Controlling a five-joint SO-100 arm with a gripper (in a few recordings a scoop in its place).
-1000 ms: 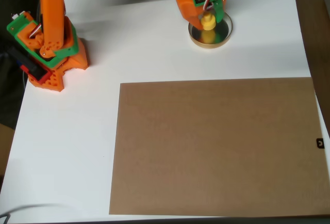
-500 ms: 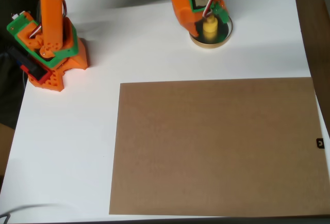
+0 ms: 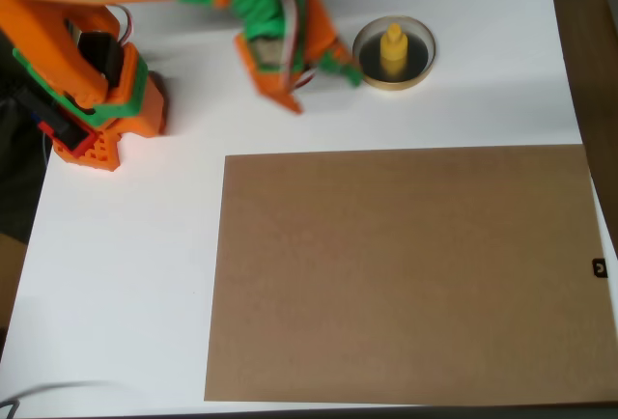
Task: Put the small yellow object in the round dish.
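The small yellow object (image 3: pixel 393 47) stands upright inside the round dish (image 3: pixel 421 65), a shallow gold-rimmed dish with a dark inside, at the top right of the white table in the overhead view. My orange and green gripper (image 3: pixel 319 86) is to the left of the dish, just clear of its rim and blurred by motion. Its jaws are spread apart and hold nothing; the green fingertip (image 3: pixel 348 73) points toward the dish.
A large brown board (image 3: pixel 406 274) covers the lower right of the table (image 3: pixel 135 274). The arm's orange base (image 3: pixel 92 110) sits at the left edge. Bare white table lies between base, board and dish.
The gripper let go of the yellow object, which now stands alone in the dish. The gripper has swung away to the left of the dish and the arm has folded back.
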